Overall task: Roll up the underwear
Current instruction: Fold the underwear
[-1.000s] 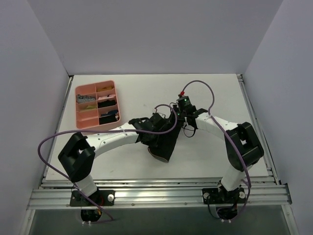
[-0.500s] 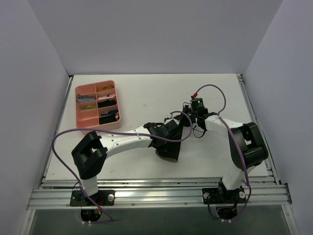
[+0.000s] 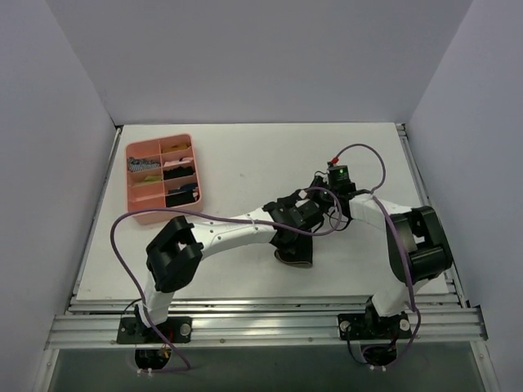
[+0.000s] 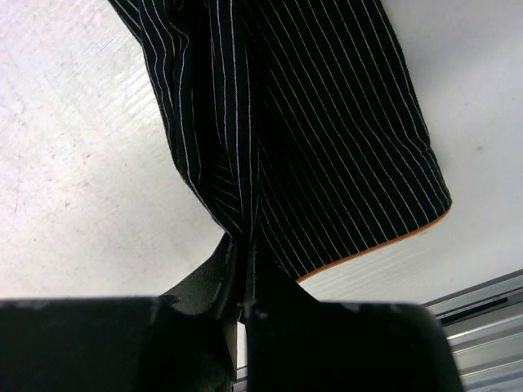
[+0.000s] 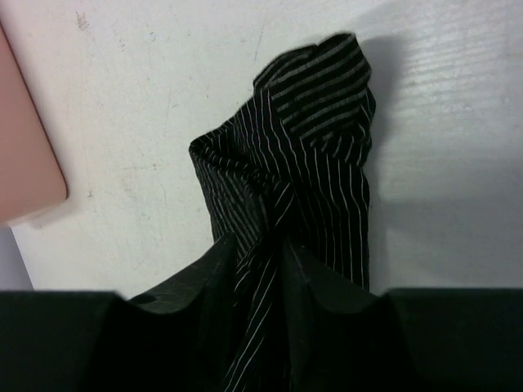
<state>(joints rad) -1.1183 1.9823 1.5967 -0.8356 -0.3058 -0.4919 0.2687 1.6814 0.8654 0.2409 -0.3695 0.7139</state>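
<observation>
The underwear [image 3: 296,255] is black pinstriped cloth with an orange edge band [image 4: 372,247], lying on the white table just right of centre. My left gripper [image 3: 294,238] reaches across from the left and is shut on a bunched fold of it [image 4: 243,245]; the flat part spreads away from the jaws [image 4: 327,139]. My right gripper [image 3: 317,206] sits at the garment's far end. In the right wrist view its fingers [image 5: 219,269] stand slightly apart, with a twisted fold of the underwear [image 5: 315,155] running between them [image 5: 260,249].
A pink divided tray [image 3: 134,214] holding several small rolled items stands at the back left; its corner [image 5: 24,163] shows in the right wrist view. The metal rail [image 3: 261,309] runs along the table's near edge, close beyond the garment's banded edge [image 4: 482,298].
Both grippers have shifted to the right, carrying the underwear with them. The right gripper's jaws, shut before, now stand parted round the cloth. The left grip is unchanged.
</observation>
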